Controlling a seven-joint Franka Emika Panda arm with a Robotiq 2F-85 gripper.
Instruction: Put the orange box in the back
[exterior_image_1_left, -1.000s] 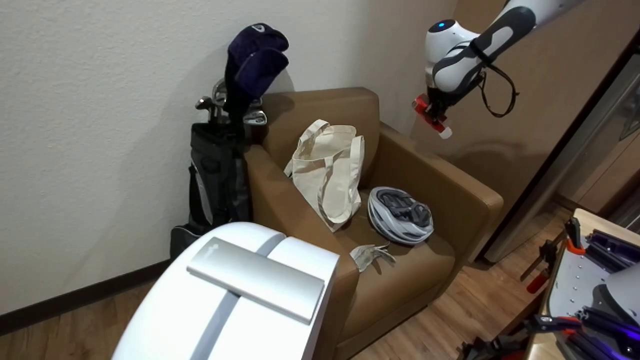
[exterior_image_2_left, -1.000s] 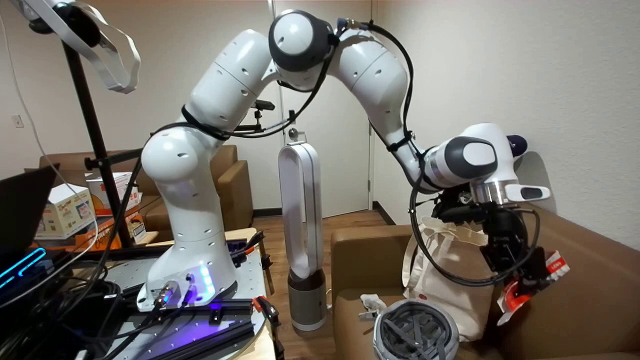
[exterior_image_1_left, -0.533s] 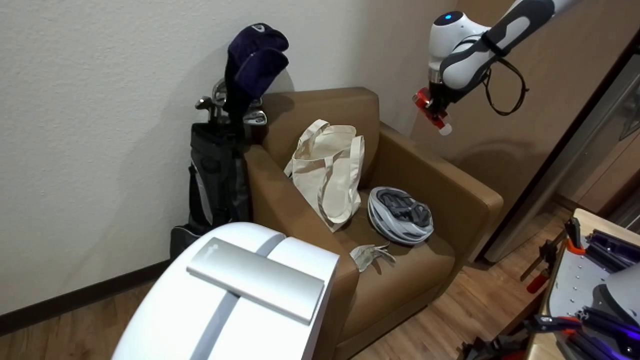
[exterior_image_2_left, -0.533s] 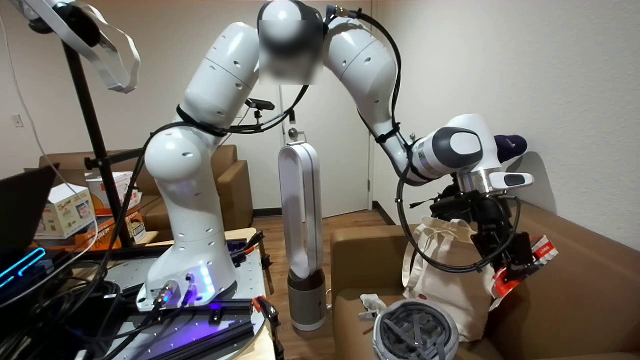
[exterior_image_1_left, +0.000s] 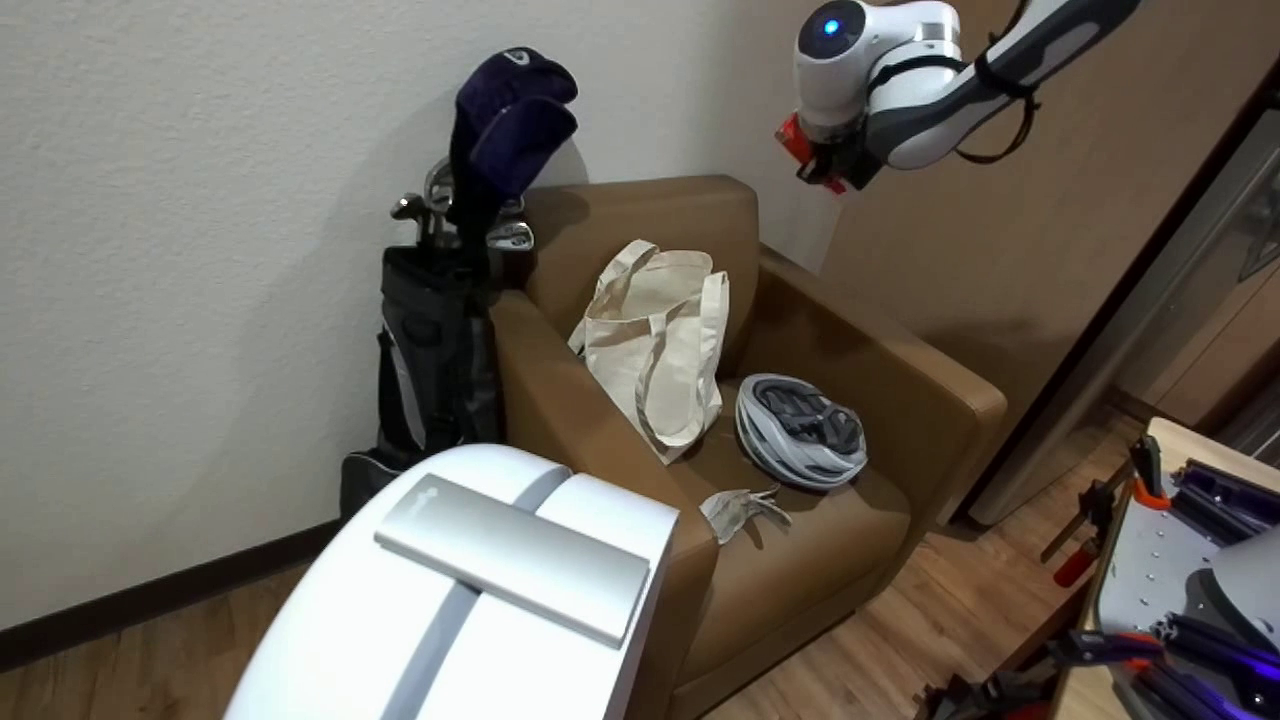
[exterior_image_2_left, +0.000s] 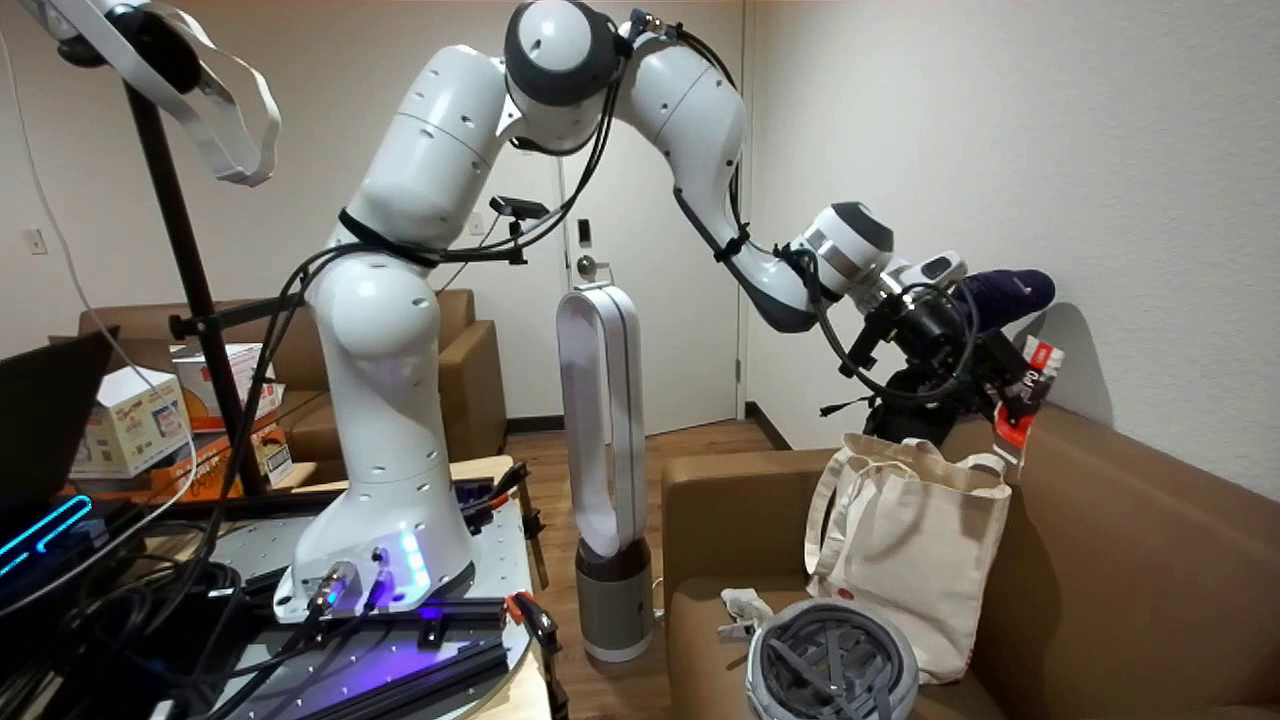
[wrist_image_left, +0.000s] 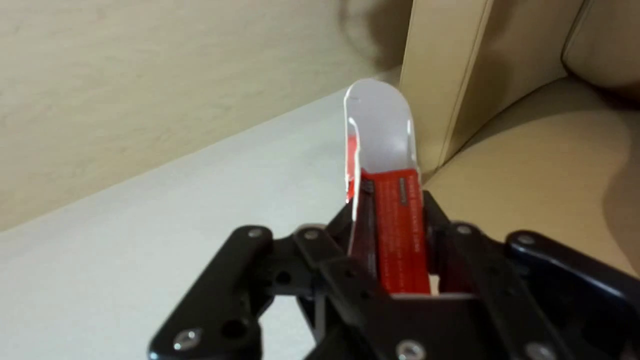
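The orange box (exterior_image_1_left: 794, 140) is small, flat and red-orange with white end flaps. My gripper (exterior_image_1_left: 826, 168) is shut on it, up in the air above and to the right of the cream cloth bag (exterior_image_1_left: 625, 350) in this exterior view. In an exterior view the box (exterior_image_2_left: 1014, 428), held tilted in the gripper (exterior_image_2_left: 1008, 392), is just above the bag's (exterior_image_2_left: 900, 560) right rim. The bag stands on the armchair with its top open. In the wrist view the box (wrist_image_left: 403, 235) sits between both fingers (wrist_image_left: 387, 220), an open white flap pointing away. The bag is out of the wrist view.
The brown armchair (exterior_image_1_left: 800, 570) also holds a bicycle helmet (exterior_image_1_left: 800, 430) and a pale glove (exterior_image_1_left: 738, 512). A golf bag (exterior_image_1_left: 440, 350) with clubs and a dark purple headcover (exterior_image_2_left: 1005, 296) stands beside it. A tall fan (exterior_image_2_left: 610, 420) stands near the robot's table. The wall is close behind.
My gripper has risen with the box and tilted outward, so the box has turned. In an exterior view it has also moved left toward the bag. The bag has not moved.
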